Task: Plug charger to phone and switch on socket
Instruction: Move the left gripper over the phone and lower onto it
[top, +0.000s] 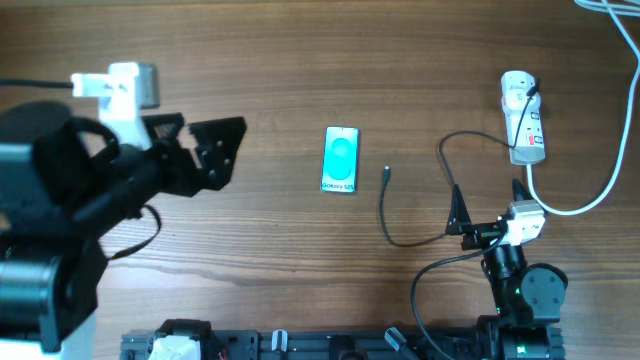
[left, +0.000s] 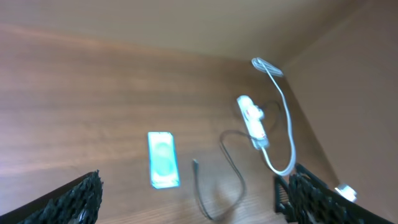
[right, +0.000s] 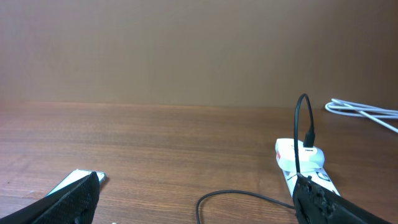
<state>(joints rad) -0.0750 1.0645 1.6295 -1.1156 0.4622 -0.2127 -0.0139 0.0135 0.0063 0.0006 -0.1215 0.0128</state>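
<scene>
The phone (top: 341, 158) lies flat mid-table, its cyan-green screen up and its white band toward the front edge. The charger cable (top: 398, 240) runs from the socket (top: 522, 122) in loops; its plug tip (top: 387, 172) lies loose just right of the phone, apart from it. My left gripper (top: 233, 150) is open and empty, raised left of the phone. My right gripper (top: 488, 205) is open and empty, low over the cable, in front of the socket. The left wrist view shows the phone (left: 163, 159), cable (left: 235, 167) and socket (left: 252, 120). The right wrist view shows the socket (right: 301, 158), cable (right: 249, 194) and a phone corner (right: 98, 178).
A thick white lead (top: 600, 195) runs from the socket's near end out to the right and up to the far right corner; it also shows in the left wrist view (left: 283, 118) and the right wrist view (right: 367, 111). The table is brown wood (top: 250, 60).
</scene>
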